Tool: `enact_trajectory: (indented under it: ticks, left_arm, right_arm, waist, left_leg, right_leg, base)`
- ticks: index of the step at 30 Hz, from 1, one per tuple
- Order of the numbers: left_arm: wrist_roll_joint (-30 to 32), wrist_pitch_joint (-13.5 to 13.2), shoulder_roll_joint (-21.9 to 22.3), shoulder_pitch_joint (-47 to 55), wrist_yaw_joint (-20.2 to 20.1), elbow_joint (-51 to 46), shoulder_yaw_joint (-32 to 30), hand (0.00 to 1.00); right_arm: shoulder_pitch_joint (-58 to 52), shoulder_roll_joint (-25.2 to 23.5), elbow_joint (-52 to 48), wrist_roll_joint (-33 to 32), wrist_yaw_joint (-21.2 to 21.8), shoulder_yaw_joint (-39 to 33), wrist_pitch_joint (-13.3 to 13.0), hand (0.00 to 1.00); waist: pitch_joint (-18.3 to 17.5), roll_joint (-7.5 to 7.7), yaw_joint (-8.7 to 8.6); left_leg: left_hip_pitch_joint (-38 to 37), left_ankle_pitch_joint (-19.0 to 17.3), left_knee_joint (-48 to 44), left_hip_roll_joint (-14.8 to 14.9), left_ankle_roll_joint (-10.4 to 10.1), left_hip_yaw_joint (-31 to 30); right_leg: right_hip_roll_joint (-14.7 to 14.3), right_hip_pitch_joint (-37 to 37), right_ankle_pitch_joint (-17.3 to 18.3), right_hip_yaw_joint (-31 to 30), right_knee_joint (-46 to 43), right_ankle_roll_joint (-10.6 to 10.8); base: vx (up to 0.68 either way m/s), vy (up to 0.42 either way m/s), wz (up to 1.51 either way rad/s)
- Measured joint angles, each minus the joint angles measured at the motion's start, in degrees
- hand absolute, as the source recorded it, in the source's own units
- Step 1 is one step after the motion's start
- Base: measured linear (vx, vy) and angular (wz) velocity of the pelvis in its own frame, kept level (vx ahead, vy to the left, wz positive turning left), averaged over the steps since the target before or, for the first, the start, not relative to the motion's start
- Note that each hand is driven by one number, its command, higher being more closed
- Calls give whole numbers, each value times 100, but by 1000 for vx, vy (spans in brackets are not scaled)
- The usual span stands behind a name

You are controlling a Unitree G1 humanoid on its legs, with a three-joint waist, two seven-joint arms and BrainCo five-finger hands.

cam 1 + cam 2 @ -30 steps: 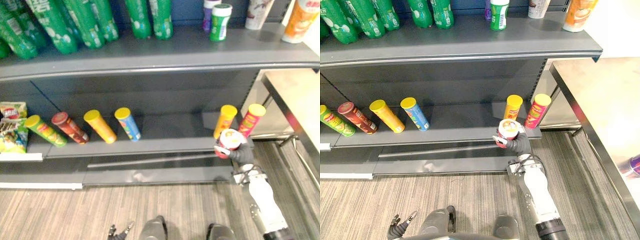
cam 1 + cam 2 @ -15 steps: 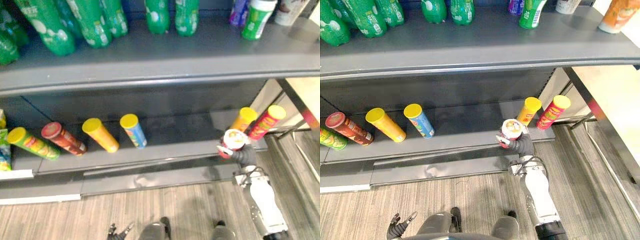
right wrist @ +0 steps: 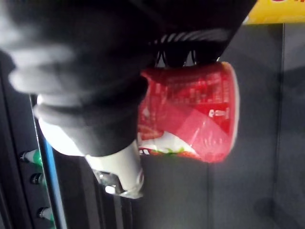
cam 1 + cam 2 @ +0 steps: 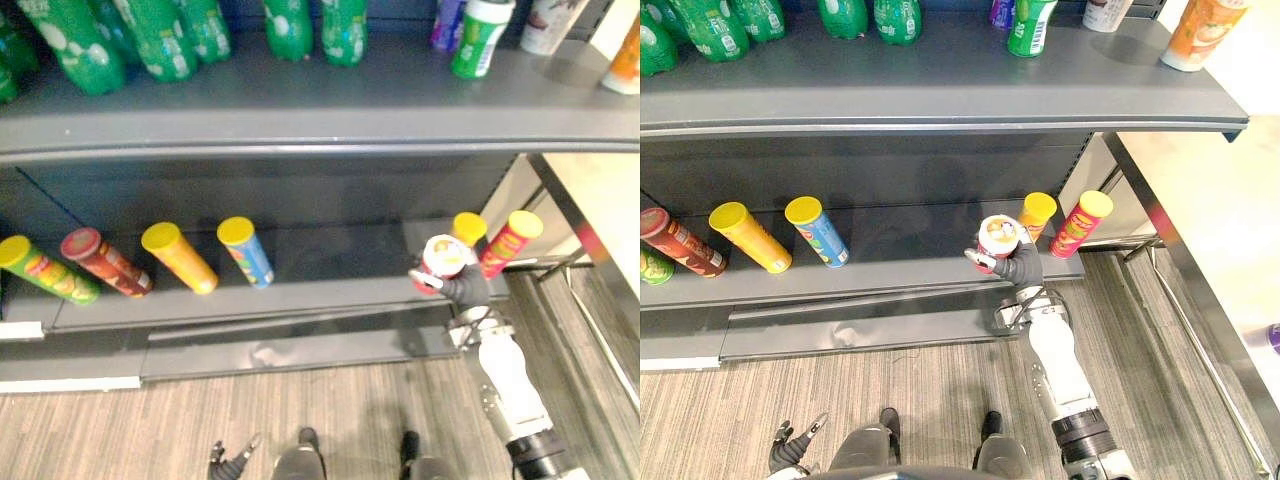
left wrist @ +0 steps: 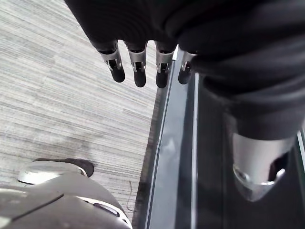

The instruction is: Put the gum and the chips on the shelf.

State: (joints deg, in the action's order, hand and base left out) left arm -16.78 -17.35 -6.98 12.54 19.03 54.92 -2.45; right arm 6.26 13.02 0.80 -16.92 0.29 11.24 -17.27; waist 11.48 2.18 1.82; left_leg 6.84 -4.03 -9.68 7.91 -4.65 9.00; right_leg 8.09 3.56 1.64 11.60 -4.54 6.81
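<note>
The floor is grey-brown plank with a fine streaked grain, and a dark grey metal rack runs across the wall. The left hand hangs low over the floor, its fingers loose and holding nothing. The upper shelf carries green bottles along its left half. Farther right stand a purple tub and the green gum tub just beside it, then a white cup and an orange cup. On the lower shelf, cans stand with their lids up: a green can, a brown can, an orange can and a blue can. Right of a bare stretch, the right hand has its fingers wrapped round the red chips can, held over the shelf's front edge with its lid up. Close behind it are a yellow can and a pink can. A pale-topped table stands at the far right.
</note>
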Motion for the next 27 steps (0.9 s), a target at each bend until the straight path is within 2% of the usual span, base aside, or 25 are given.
enact_trajectory:
  ticks: [3, 8, 12, 15, 17, 21, 24, 27]
  left_arm:
    - [0, -4, 31, 11, 22, 9, -17, 0]
    - [11, -79, 103, 18, 140, 116, -14, 0]
    - [18, -148, 174, -5, 686, 107, -12, 0]
    - [27, -114, 172, -5, 970, 109, -44, 0]
    - [75, -85, 176, -2, 961, 122, -91, 0]
    - [229, -58, 175, -6, 843, 185, -132, 0]
    - [229, 53, 173, -17, 760, 221, -133, 0]
    - [230, 135, 175, -16, 744, 234, -136, 0]
  right_arm:
    - [-82, 9, -5, 0, 26, 7, 37, 100]
    - [-250, 8, -14, -7, 137, 63, 68, 100]
    - [-304, 19, -21, -206, 237, 84, 133, 100]
    - [-299, 53, -29, -361, 422, 122, 416, 100]
    - [-272, 95, -30, -407, 546, 218, 535, 100]
    - [-19, 270, -31, -470, 949, 534, 956, 100]
    - [265, 269, -31, -763, 1206, 820, 1201, 100]
    - [583, 264, -33, -925, 1299, 1193, 1456, 100]
  waist:
    - [-34, -33, -1]
    - [-204, -120, -7]
    - [-314, -175, -31]
    - [-347, -176, -17]
    - [-361, -180, -15]
    - [-370, -183, -11]
    - [-447, -183, -11]
    - [-476, -182, 12]
  left_leg:
    - [-129, 328, 509, 104, -108, -13]
    - [-327, 581, 995, 173, -173, 40]
    - [-483, 656, 1181, 156, -153, 159]
    - [-654, 655, 1279, 145, -155, 264]
    - [-720, 667, 1348, 129, -156, 281]
    - [-817, 677, 1406, 68, -155, 261]
    - [-838, 715, 1475, 50, -161, 151]
    - [-846, 762, 1504, 43, -150, 106]
  right_leg:
    - [-140, 10, -22, 90, 112, -52]
    - [-239, 2, -74, 90, 227, -108]
    - [-248, -85, -171, 35, 351, -144]
    - [-246, -185, -188, -25, 388, -156]
    - [-243, -201, -193, -50, 389, -149]
    - [-221, -317, -202, -17, 448, -136]
    - [-211, -374, -201, 74, 469, -135]
    - [-206, -408, -200, 137, 472, -135]
  base:
    - [-67, -127, 12]
    - [-5, -56, -5]
    - [46, -2, -10]
    - [58, 6, -11]
    - [54, 7, -6]
    - [43, 14, 4]
    - [21, 4, 13]
    - [-13, 0, 14]
